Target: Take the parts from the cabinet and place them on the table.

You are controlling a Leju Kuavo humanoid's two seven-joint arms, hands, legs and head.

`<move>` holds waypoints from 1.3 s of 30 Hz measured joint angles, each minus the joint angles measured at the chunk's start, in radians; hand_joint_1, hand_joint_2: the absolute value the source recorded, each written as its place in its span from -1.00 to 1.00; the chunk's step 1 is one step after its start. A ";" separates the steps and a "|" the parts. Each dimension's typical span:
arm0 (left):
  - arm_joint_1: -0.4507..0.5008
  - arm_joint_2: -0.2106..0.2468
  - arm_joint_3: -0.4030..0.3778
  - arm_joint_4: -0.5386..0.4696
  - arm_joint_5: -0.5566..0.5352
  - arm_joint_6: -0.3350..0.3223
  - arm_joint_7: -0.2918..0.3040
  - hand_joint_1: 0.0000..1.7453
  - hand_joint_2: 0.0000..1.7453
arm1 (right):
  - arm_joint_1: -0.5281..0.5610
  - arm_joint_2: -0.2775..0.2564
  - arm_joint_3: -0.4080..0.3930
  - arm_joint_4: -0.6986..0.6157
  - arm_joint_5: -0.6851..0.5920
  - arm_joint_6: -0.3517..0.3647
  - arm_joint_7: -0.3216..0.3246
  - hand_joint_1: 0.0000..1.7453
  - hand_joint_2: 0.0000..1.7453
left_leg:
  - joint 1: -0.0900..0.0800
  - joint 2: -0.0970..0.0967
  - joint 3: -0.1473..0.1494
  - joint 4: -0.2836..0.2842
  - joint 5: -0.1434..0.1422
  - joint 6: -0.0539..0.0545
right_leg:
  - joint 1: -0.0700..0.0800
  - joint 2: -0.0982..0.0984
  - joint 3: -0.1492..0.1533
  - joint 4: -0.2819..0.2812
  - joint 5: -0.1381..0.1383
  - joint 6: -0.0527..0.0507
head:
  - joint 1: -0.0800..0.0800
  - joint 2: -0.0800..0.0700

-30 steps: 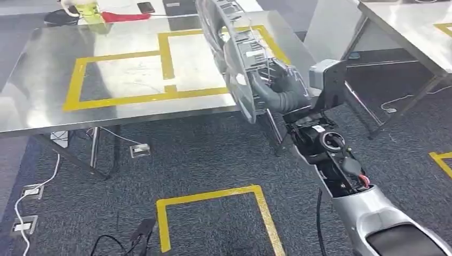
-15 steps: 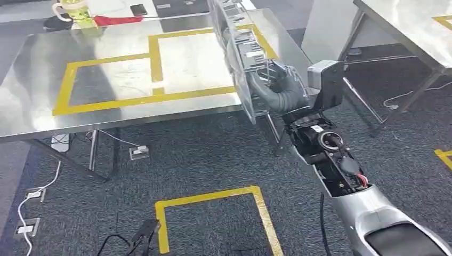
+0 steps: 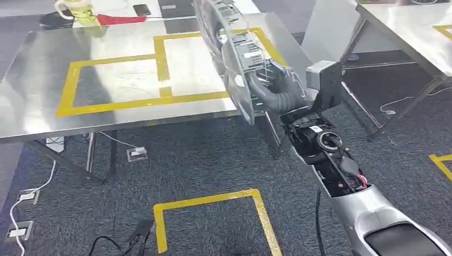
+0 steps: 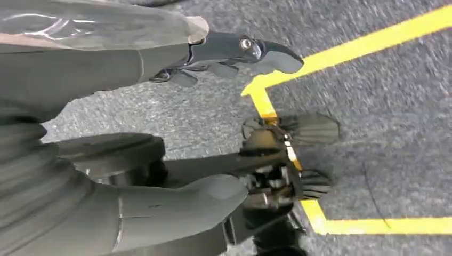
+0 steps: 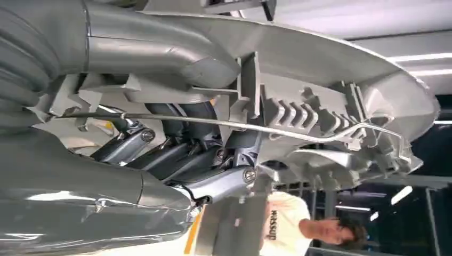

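My right hand (image 3: 280, 90) grips a long grey plastic part (image 3: 232, 50) with ribs and clips on its inner side. It holds the part on edge above the right end of the steel table (image 3: 42, 106), which bears yellow taped rectangles (image 3: 160, 64). In the right wrist view the fingers (image 5: 181, 154) wrap around the part (image 5: 330, 85) from behind. My left hand (image 4: 160, 133) hangs over the carpet with its fingers apart and nothing in it.
A green cup (image 3: 80, 8), a red cloth (image 3: 120, 19) and a phone (image 3: 141, 9) lie beyond the table's far edge. A second steel table (image 3: 416, 32) stands at the right. Cables and floor sockets (image 3: 26, 194) lie on the carpet. A person in a white shirt (image 5: 282, 224) stands behind the part.
The part and my right hand have shifted slightly left over the table's right end. The view has drifted a little.
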 joint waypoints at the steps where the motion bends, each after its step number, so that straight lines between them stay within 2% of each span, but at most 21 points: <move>1: 0.000 0.000 0.000 0.000 0.000 0.000 0.000 -1.00 1.00 | 0.001 0.000 0.000 0.002 0.000 0.002 0.000 1.00 1.00 | 0.000 0.000 0.001 0.001 -0.002 0.002 | 0.000 0.000 -0.037 0.070 -0.019 0.002 | 0.002 0.000; 2: 0.001 0.000 0.000 0.000 0.000 0.000 0.000 -1.00 1.00 | 0.002 0.000 0.001 0.003 0.000 0.002 0.000 1.00 1.00 | 0.001 0.000 0.003 0.001 -0.004 0.001 | -0.001 -0.001 -0.051 0.088 -0.012 0.003 | 0.005 0.000; 3: 0.001 0.000 0.000 0.000 0.001 0.000 0.000 -1.00 1.00 | 0.001 0.000 0.001 0.005 0.000 0.002 0.000 1.00 1.00 | 0.001 -0.002 0.006 0.002 -0.006 0.000 | -0.001 -0.002 -0.040 0.055 0.021 0.003 | 0.008 0.000; 6: 0.002 -0.001 0.000 0.000 0.001 0.000 0.000 -1.00 1.00 | 0.001 0.000 0.001 0.006 -0.001 0.002 0.000 1.00 1.00 | 0.002 -0.007 0.017 0.010 -0.020 -0.011 | -0.001 -0.006 0.077 -0.212 0.166 -0.002 | 0.018 0.000; 10: 0.004 -0.001 0.000 0.000 0.001 0.000 0.000 -1.00 1.00 | 0.001 0.000 0.004 0.008 -0.004 0.003 -0.002 1.00 1.00 | -0.004 -0.007 0.010 0.011 -0.019 -0.028 | 0.004 0.000 0.085 -0.236 0.147 -0.019 | 0.013 0.000; 12: 0.004 0.000 0.000 0.000 0.001 0.000 0.000 -1.00 1.00 | 0.000 0.000 0.004 0.008 -0.005 0.003 -0.002 1.00 1.00 | -0.003 -0.003 0.008 0.021 -0.030 -0.039 | -0.004 0.000 0.097 -0.250 0.152 -0.031 | 0.012 0.000; 13: 0.003 0.000 0.000 0.000 0.001 0.000 0.000 -1.00 1.00 | -0.001 0.000 0.003 0.008 -0.006 0.003 -0.002 1.00 1.00 | -0.003 -0.001 -0.010 0.067 -0.058 -0.043 | -0.004 -0.001 0.099 -0.251 0.151 -0.039 | 0.006 0.000; 16: 0.005 0.000 0.000 0.000 0.001 0.000 0.000 -1.00 1.00 | -0.001 0.000 0.003 0.009 -0.008 0.003 -0.003 1.00 1.00 | 0.000 0.000 -0.142 0.319 -0.155 -0.053 | -0.003 -0.002 0.099 -0.250 0.149 -0.044 | -0.009 0.000; 17: 0.006 0.000 0.000 0.000 0.002 0.000 0.000 -1.00 1.00 | -0.001 0.000 0.003 0.009 -0.008 0.003 -0.003 1.00 1.00 | 0.000 0.000 -0.163 0.351 -0.156 -0.054 | -0.003 -0.002 0.101 -0.250 0.148 -0.045 | -0.012 0.000; 19: 0.006 0.000 0.000 0.000 0.003 0.000 0.000 -1.00 1.00 | -0.001 0.000 0.003 0.011 -0.008 0.003 -0.003 1.00 1.00 | 0.000 0.000 -0.139 0.275 -0.091 -0.050 | -0.003 0.001 0.107 -0.250 0.144 -0.046 | -0.017 0.000; 21: 0.005 0.002 0.000 0.000 0.003 0.002 0.000 -1.00 1.00 | -0.002 0.001 0.003 0.011 -0.010 0.004 -0.003 1.00 1.00 | 0.000 0.000 -0.050 0.083 0.005 -0.039 | -0.003 0.003 0.116 -0.250 0.138 -0.041 | -0.024 0.000; 22: 0.005 0.002 0.000 0.000 0.003 0.002 0.000 -1.00 1.00 | -0.003 0.001 0.003 0.012 -0.011 0.004 -0.004 1.00 1.00 | -0.002 0.000 -0.023 0.021 0.014 -0.032 | 0.000 0.003 0.115 -0.250 0.135 -0.037 | -0.027 0.000; 23: 0.003 0.003 0.000 0.000 0.003 0.002 0.000 -1.00 1.00 | -0.004 0.001 0.003 0.012 -0.011 0.005 -0.005 1.00 1.00 | -0.006 -0.001 -0.016 0.007 0.009 -0.032 | 0.006 0.006 0.113 -0.247 0.131 -0.032 | -0.028 0.000; 26: 0.004 0.002 0.000 0.000 0.004 0.002 0.000 -1.00 1.00 | -0.005 0.002 0.004 0.012 -0.012 0.005 -0.006 1.00 1.00 | -0.007 -0.002 -0.016 0.009 0.004 -0.021 | 0.003 0.005 0.118 -0.253 0.127 -0.018 | -0.019 0.000; 28: 0.003 0.002 0.000 0.000 0.004 0.002 0.000 -1.00 1.00 | -0.006 0.002 0.004 0.012 -0.012 0.005 -0.006 1.00 1.00 | 0.000 -0.001 -0.005 -0.001 0.006 -0.015 | 0.001 0.000 0.107 -0.219 0.102 -0.007 | -0.014 0.000; 31: 0.002 0.002 -0.004 0.000 0.004 0.002 -0.001 -1.00 1.00 | -0.010 0.001 0.007 0.019 -0.012 0.005 -0.007 1.00 1.00 | -0.001 0.000 -0.001 -0.001 -0.001 -0.005 | -0.001 -0.001 -0.003 0.009 -0.003 0.005 | 0.005 0.000; 32: 0.003 0.001 -0.006 0.000 0.004 0.002 -0.001 -1.00 1.00 | -0.009 0.001 0.009 0.022 -0.013 0.005 -0.007 1.00 1.00 | -0.001 0.000 0.000 0.000 -0.002 -0.003 | -0.001 -0.001 -0.035 0.069 -0.016 0.007 | 0.007 0.000; 34: 0.004 0.000 -0.008 0.000 0.004 0.002 -0.001 -1.00 1.00 | -0.006 0.001 0.010 0.026 -0.014 0.005 -0.007 1.00 1.00 | 0.001 -0.002 0.004 0.001 -0.006 -0.003 | -0.003 -0.002 -0.028 0.035 0.034 0.008 | 0.012 0.000; 36: 0.003 -0.001 -0.011 0.000 0.004 0.001 -0.001 -1.00 1.00 | -0.011 0.001 0.013 0.030 -0.014 0.005 -0.007 1.00 1.00 | 0.003 -0.005 0.008 0.008 -0.013 -0.009 | -0.005 -0.003 0.040 -0.129 0.131 0.007 | 0.017 0.000; 37: 0.003 -0.001 -0.014 0.000 0.004 0.001 -0.001 -1.00 1.00 | -0.016 0.001 0.015 0.033 -0.014 0.005 -0.007 1.00 1.00 | 0.002 -0.007 0.007 0.011 -0.018 -0.015 | -0.006 -0.005 0.069 -0.203 0.162 0.005 | 0.020 0.000; 39: 0.003 -0.001 -0.016 0.000 0.004 0.001 -0.001 -1.00 1.00 | -0.017 0.002 0.016 0.034 -0.014 0.005 -0.010 1.00 1.00 | -0.005 -0.007 -0.002 0.023 -0.020 -0.024 | -0.003 -0.002 0.082 -0.230 0.143 -0.009 | 0.019 0.000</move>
